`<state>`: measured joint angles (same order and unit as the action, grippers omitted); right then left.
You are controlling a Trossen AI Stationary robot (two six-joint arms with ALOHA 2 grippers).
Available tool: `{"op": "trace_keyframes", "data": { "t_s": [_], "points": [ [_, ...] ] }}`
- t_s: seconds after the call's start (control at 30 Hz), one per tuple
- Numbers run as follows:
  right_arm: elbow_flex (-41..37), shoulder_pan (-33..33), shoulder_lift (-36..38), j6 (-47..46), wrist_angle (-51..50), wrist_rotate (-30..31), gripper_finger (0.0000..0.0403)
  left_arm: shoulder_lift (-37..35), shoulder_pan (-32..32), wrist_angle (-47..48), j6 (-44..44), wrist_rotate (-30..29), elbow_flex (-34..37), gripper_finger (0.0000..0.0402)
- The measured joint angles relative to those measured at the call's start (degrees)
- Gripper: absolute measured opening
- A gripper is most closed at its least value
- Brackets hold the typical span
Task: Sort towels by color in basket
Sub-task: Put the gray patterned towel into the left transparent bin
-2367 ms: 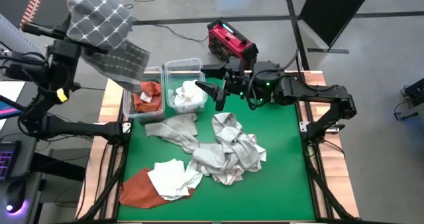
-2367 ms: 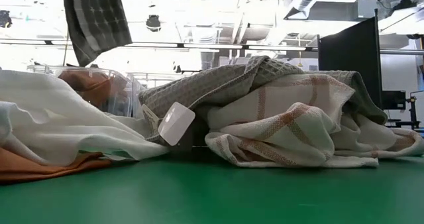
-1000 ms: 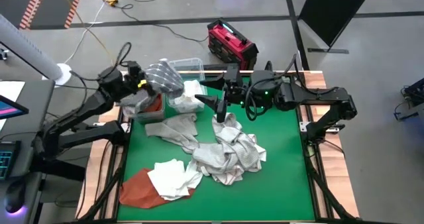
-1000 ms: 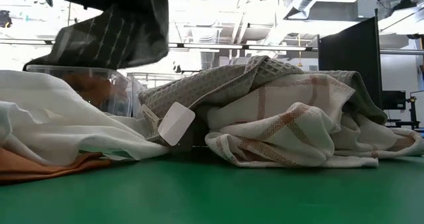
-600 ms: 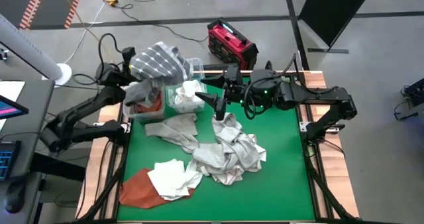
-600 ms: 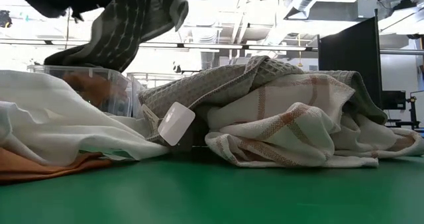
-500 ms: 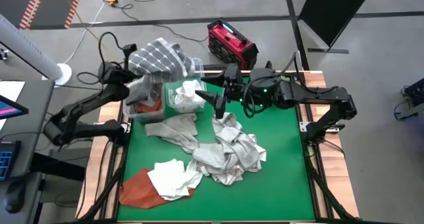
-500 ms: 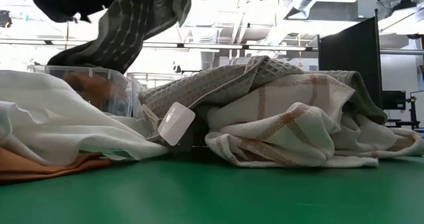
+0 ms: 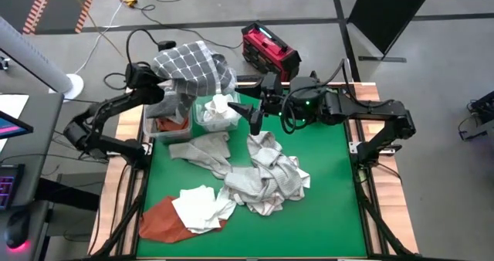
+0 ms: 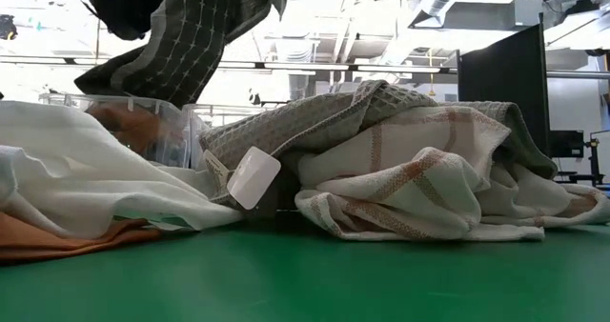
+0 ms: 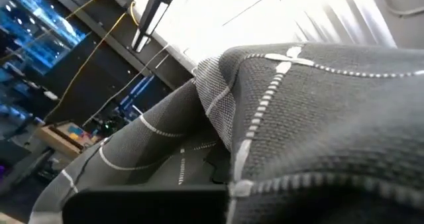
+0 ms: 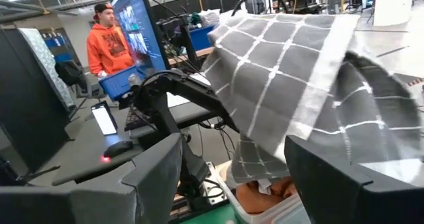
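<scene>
While the left claw (image 9: 166,91) is clamped on a dark grey checked towel (image 9: 193,68) and holds it raised over the two clear bins at the far left of the green worktop (image 9: 324,184), the cloth drapes down across the left bin (image 9: 150,126), where a rust-orange towel (image 9: 171,123) lies. The right bin (image 9: 202,114) holds a white towel (image 9: 220,110). The right claw (image 9: 251,114) hangs just right of the bins, above the far end of the heap, its jaws spread wide and gripping nothing. Mid-worktop, a heap of grey-white checked towels (image 9: 266,176) lies crumpled, with a light grey towel (image 9: 202,149) to its left. Near the front left, a white towel (image 9: 202,207) overlaps another rust-orange towel (image 9: 158,221).
</scene>
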<state>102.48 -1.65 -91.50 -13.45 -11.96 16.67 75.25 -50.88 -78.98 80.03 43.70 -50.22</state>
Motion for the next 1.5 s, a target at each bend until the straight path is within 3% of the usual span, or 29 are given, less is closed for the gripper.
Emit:
{"op": "trace_keyframes", "data": {
  "t_s": [0.1, 0.17, 0.3, 0.4, 0.5, 0.6, 0.9, 1.2, 1.5],
  "points": [
    [0.0, 0.32, 0.0, 0.21, -0.07, 0.0, 0.0295, -2.27, -1.55, 1.05, -2.74, 0.14, -0.01, 0.0],
    [0.0, 0.31, 0.0, 0.23, -0.21, 0.0, 0.0295, -5.03, -3.2, 6.85, -6.47, 2.45, -0.04, 0.0],
    [0.0, 0.34, 0.0, 0.37, -0.35, 0.0, 0.0295, -12.91, -6.34, 33.75, -23.12, 5.69, -0.04, 0.0],
    [0.0, 0.87, 0.0, 0.39, -0.51, 0.0, 0.0295, -18.57, -9.05, 55.35, -38.53, 4.61, -0.04, 0.0],
    [0.0, 1.51, 0.0, 0.41, -0.51, 0.0, 0.0295, -22.75, -11.44, 71.75, -48.12, 2.06, -0.04, 0.0],
    [0.0, 2.32, 0.0, 0.41, -0.51, 0.0, 0.0295, -25.91, -12.81, 85.51, -54.29, -4.02, -0.04, 0.0],
    [0.0, 3.55, 0.0, 0.78, -0.74, -0.02, 0.0295, -35.0, -12.35, 113.55, -71.69, -34.6, -0.02, 0.0],
    [0.0, 4.49, 0.0, 1.94, -0.94, -0.02, 0.0295, -32.13, -5.13, 121.49, -77.93, -50.47, -1.79, 0.0],
    [0.0, 4.77, 0.0, 3.62, -0.93, -0.07, 0.0295, -26.3, 2.6, 128.94, -99.7, -67.08, -3.77, 0.0]
  ]
}}
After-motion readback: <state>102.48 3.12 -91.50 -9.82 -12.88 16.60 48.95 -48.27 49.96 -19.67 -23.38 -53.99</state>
